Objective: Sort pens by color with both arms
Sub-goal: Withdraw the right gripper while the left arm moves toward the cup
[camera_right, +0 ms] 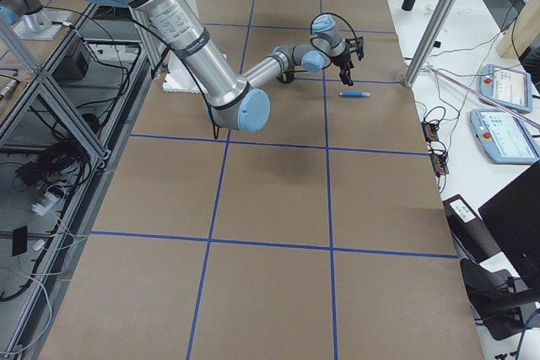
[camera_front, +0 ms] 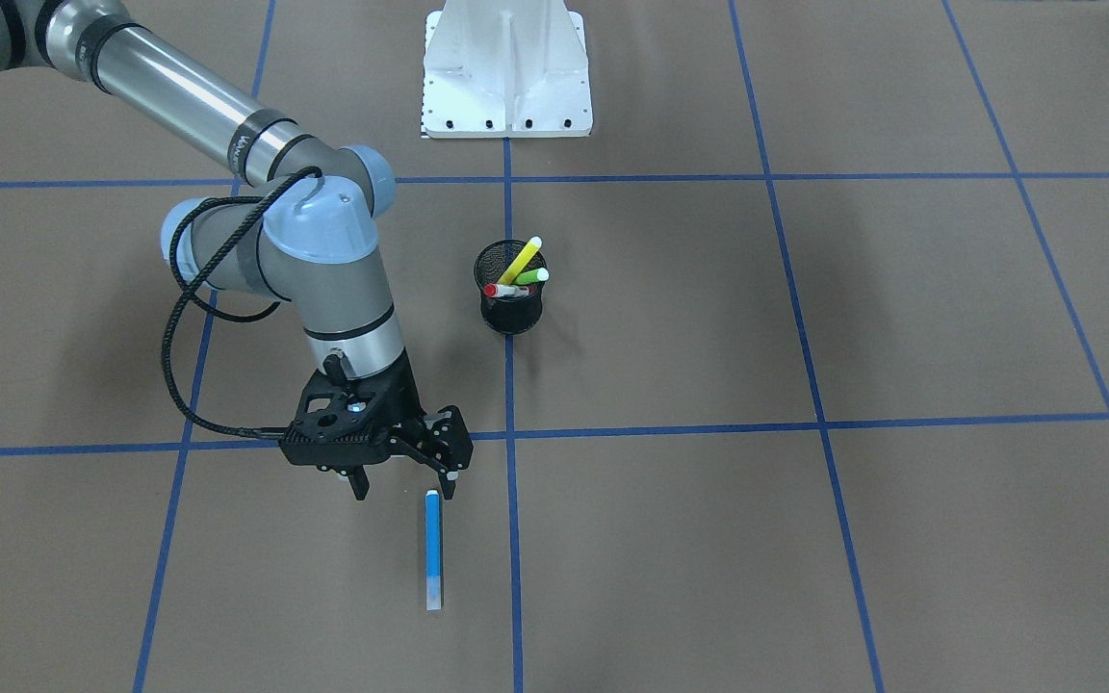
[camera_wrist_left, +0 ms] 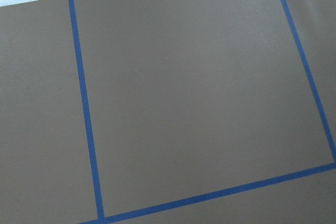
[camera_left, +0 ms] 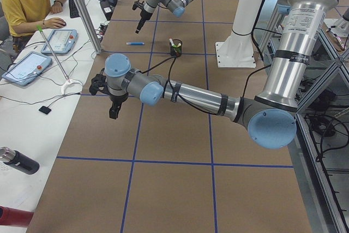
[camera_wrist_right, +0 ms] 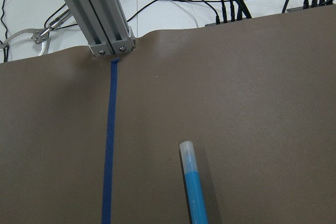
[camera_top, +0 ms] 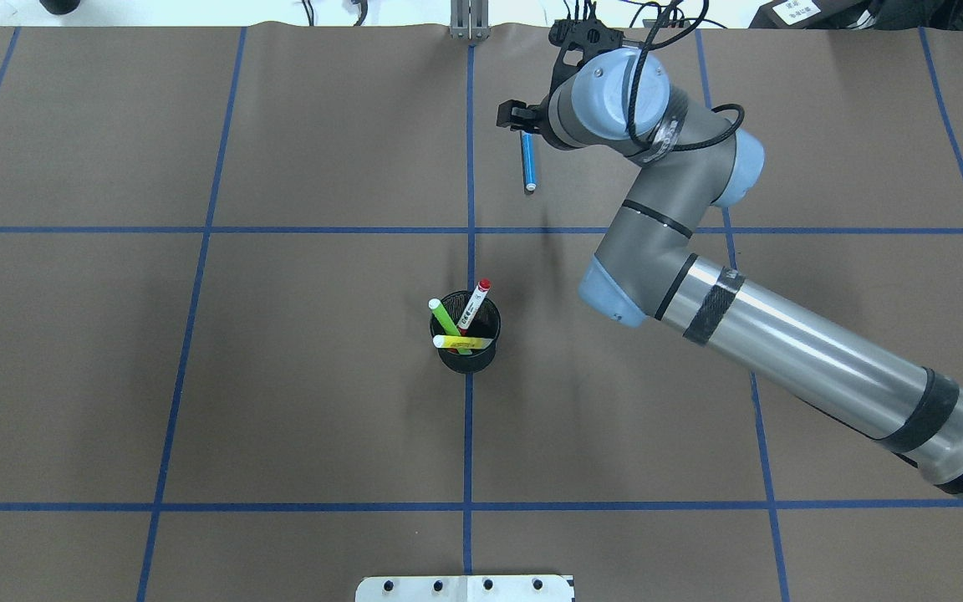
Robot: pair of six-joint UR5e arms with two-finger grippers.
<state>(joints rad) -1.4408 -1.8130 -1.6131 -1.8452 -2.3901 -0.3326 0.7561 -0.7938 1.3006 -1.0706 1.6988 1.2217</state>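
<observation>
Saw the right arm [camera_front: 328, 279] stretched out over the brown table [camera_front: 805, 539], with the left arm [camera_left: 191, 94] well apart from it. Found the right gripper [camera_front: 404, 484] spread wide and empty, pointing down. Could not tell the spread of the left gripper [camera_left: 113, 110]. Noted the mesh cup [camera_front: 510, 300] well behind the right gripper, holding the yellow pen [camera_front: 521, 260], green pen [camera_front: 533, 277] and red-capped pen [camera_front: 506, 290]. Found the blue pen [camera_front: 433, 549] flat on the table just past the right gripper's fingertips.
</observation>
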